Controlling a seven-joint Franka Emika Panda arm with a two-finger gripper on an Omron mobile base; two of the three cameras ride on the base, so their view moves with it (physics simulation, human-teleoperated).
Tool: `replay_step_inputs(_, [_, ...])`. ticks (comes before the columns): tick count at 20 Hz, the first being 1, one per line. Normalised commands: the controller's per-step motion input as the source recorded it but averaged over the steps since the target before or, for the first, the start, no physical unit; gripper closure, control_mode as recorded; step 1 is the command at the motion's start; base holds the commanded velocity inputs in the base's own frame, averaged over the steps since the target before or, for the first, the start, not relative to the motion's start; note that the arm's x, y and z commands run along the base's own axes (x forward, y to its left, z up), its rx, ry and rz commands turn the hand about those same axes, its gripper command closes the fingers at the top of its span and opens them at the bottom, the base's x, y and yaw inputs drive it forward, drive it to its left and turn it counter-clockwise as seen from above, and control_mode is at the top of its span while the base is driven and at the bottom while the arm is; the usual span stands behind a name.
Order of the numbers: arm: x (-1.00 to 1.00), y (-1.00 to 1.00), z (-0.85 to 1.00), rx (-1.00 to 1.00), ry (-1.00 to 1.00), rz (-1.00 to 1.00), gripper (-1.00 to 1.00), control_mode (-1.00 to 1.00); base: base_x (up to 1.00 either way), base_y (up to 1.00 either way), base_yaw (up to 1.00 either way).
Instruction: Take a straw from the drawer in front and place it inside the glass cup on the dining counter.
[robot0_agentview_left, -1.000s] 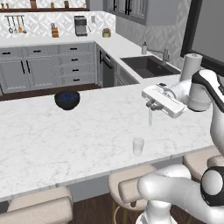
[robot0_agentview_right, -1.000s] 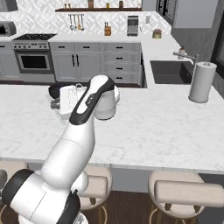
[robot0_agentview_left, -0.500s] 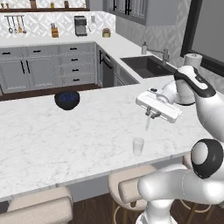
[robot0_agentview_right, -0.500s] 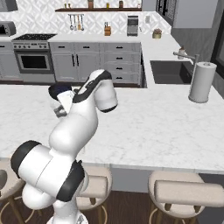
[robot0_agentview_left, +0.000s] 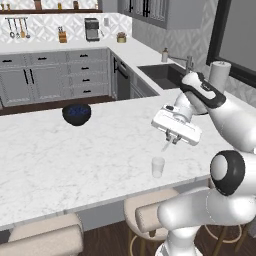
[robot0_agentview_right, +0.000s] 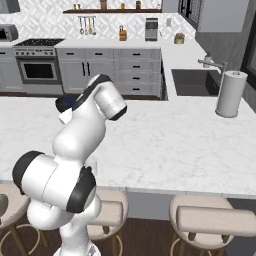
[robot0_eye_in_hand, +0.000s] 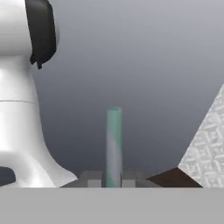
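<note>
One clear tapered glass cup stands on the white grey-veined marble dining counter. The two-finger gripper, at its 1 o'clock, clamps one thin pale straw.

No readable writing shows anywhere. The cabinets, appliances and counter carry no labels, brands, numbers or signs that can be read.

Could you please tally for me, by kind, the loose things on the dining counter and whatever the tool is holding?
Glass cup: 1
Dark bowl: 1
White paper towel roll: 1
Straw, pinched in the shut tool: 1
Total: 4
</note>
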Motion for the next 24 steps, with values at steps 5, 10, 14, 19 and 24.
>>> replay_step_inputs(5, [-0.4, -0.04, -0.01, 0.0, -0.04, 0.09, 1.0, -1.0, 0.0, 0.0, 0.0])
replay_step_inputs(10, [-0.3, -0.14, 0.0, 0.05, 0.02, 0.0, 1.0, -1.0, 0.0, 0.0, 0.0])
replay_step_inputs(14, [-0.13, -0.15, -0.07, 0.05, 0.04, -0.02, 1.0, -1.0, 0.0, 0.0, 0.0])
replay_step_inputs(19, [-0.01, -0.22, -0.14, 0.02, 0.09, -0.02, 1.0, -1.0, 0.0, 0.0, 0.0])
replay_step_inputs(24, [0.0, -0.2, -0.23, 0.0, 0.14, 0.0, 1.0, -1.0, 0.0, 0.0, 0.0])
